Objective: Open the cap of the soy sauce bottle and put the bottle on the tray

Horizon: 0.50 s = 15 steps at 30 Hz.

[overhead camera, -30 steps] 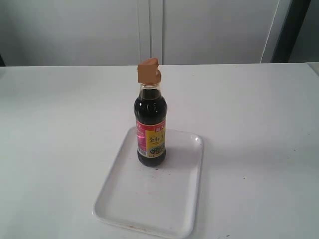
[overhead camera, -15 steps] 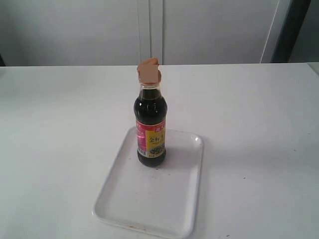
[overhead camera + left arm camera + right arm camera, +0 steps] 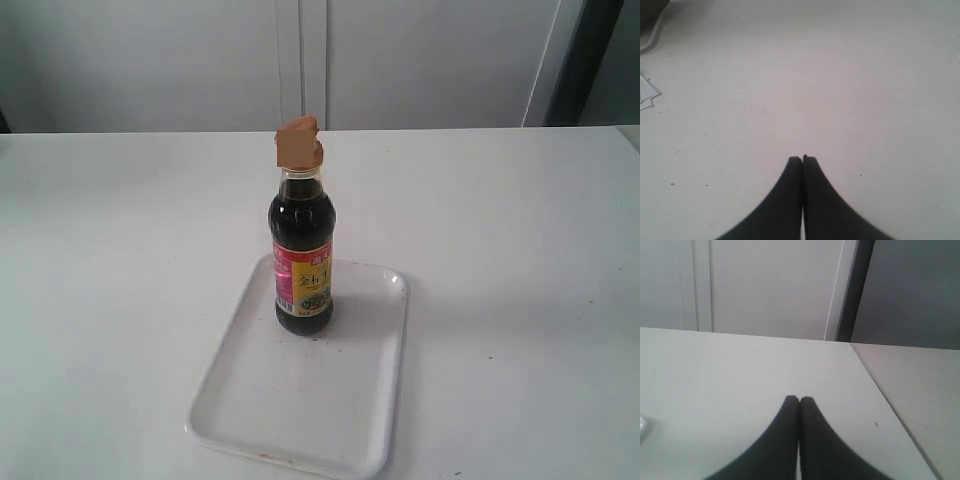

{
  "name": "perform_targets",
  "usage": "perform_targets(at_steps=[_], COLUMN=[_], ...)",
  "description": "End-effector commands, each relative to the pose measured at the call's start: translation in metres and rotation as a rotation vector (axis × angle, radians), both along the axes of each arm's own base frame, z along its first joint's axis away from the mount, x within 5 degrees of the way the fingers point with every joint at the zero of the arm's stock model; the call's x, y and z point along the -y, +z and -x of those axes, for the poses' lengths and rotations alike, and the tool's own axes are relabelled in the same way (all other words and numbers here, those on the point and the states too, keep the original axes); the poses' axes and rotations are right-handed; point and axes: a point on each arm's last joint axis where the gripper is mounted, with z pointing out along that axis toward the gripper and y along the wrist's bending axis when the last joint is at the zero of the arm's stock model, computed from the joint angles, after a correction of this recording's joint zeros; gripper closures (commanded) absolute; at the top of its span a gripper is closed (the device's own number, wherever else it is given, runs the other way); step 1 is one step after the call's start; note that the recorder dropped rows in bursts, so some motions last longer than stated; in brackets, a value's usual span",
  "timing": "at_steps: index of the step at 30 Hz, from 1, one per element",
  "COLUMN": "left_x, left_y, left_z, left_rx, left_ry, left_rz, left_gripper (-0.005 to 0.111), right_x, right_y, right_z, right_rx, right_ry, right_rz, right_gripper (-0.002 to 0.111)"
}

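Note:
The soy sauce bottle stands upright on the far end of the white tray in the exterior view. Its orange-brown cap sits on the neck with the lid tilted up. No arm or gripper shows in the exterior view. In the left wrist view my left gripper is shut with nothing between its fingers, over bare white table. In the right wrist view my right gripper is likewise shut and holds nothing; bottle and cap do not show in either wrist view.
The white table runs back to a pale wall. Scraps of white paper and a cable lie at the edge of the left wrist view. The right wrist view shows the table's edge and a grey surface beyond.

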Motion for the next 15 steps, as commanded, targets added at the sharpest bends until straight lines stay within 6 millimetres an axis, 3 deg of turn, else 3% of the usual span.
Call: perform_targets(at_steps=[1, 9, 15], left_x=[0.0, 0.0, 0.0], left_y=[-0.001, -0.001, -0.001], left_z=[0.0, 0.0, 0.0], left_rx=[0.003, 0.003, 0.003], left_ry=[0.002, 0.002, 0.002], left_rz=[0.008, 0.008, 0.008], left_gripper=[0.107, 0.107, 0.107], right_x=[0.0, 0.0, 0.0], right_y=[-0.01, -0.036, -0.042], right_z=[0.007, 0.007, 0.008], right_rx=[0.049, -0.012, -0.066], right_ry=[-0.004, -0.006, -0.011], right_rz=[-0.01, -0.017, -0.005], right_gripper=[0.108, 0.108, 0.108])
